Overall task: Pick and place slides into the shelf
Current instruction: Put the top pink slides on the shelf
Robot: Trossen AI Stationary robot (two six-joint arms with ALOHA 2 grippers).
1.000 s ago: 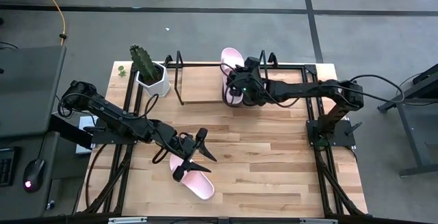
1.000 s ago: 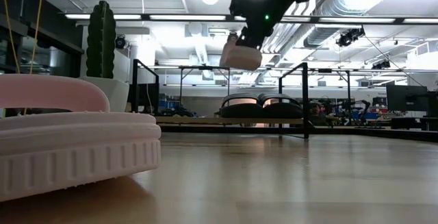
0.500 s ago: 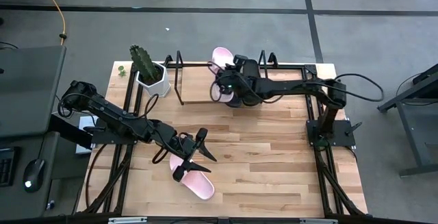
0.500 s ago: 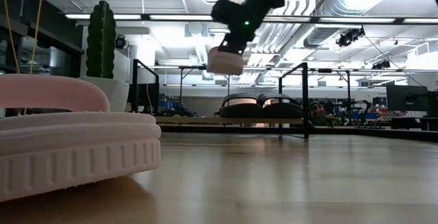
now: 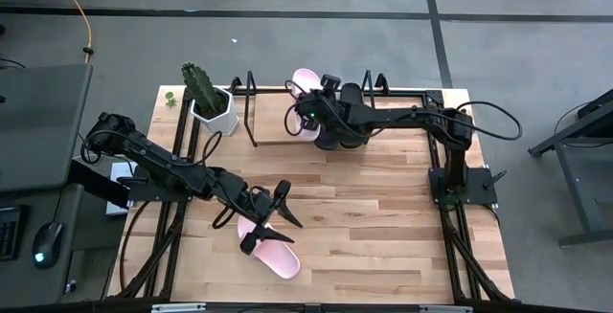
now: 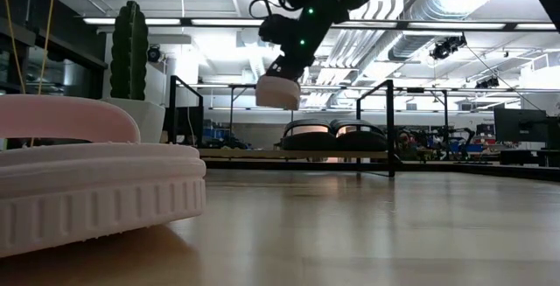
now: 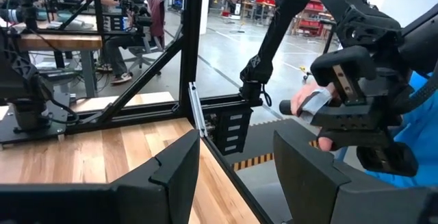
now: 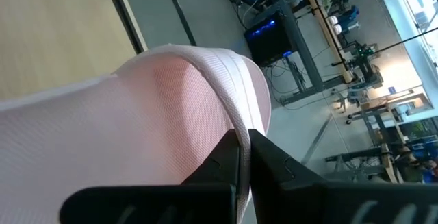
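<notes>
My right gripper (image 5: pixel 308 112) is pinching the strap of a pale pink slide (image 5: pixel 305 85) and holds it in the air above the shelf (image 5: pixel 251 112), near its back edge. On the shelf's wooden board, two black slides (image 6: pixel 337 135) lie side by side. My left gripper (image 5: pixel 271 215) is spread open over the second pink slide (image 5: pixel 273 254), which lies on the surface (image 5: pixel 383 217) near the front.

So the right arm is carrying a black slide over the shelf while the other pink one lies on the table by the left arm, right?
Not quite: the slide held by the right gripper is pale pink, not black, as the right wrist view shows. The rest stands: it hangs above the shelf, and the other pink slide lies on the table by the left gripper.
</notes>
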